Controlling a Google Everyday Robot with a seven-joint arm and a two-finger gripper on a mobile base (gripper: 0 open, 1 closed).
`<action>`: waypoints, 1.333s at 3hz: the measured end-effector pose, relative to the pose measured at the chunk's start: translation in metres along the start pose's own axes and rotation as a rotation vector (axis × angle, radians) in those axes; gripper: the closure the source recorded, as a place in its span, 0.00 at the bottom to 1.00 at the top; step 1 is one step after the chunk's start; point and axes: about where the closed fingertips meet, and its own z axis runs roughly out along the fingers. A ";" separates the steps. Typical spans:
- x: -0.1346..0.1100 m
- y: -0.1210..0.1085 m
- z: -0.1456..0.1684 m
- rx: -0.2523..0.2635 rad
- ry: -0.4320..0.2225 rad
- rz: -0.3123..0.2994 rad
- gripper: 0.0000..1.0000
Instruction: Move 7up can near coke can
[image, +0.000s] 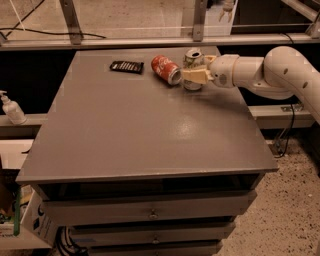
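The 7up can (193, 56) stands upright near the back right of the grey table (140, 130); its silver top shows and its body is partly hidden by the fingers. My gripper (192, 75) reaches in from the right on a white arm (272, 70) and is opening around the can's body. The red coke can (166, 69) lies on its side just left of the 7up can, very close to it, silver end toward the front right.
A flat black rectangular snack bar lies left of the coke can at the table's back. A white pump bottle (11, 108) stands on a ledge to the left. Drawers (150, 212) sit under the table. A metal rail (150, 40) runs behind.
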 end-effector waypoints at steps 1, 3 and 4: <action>0.000 0.000 0.000 0.000 0.000 0.000 0.12; 0.008 0.003 -0.006 0.000 0.028 0.041 0.00; -0.015 -0.003 -0.032 0.018 0.041 -0.015 0.00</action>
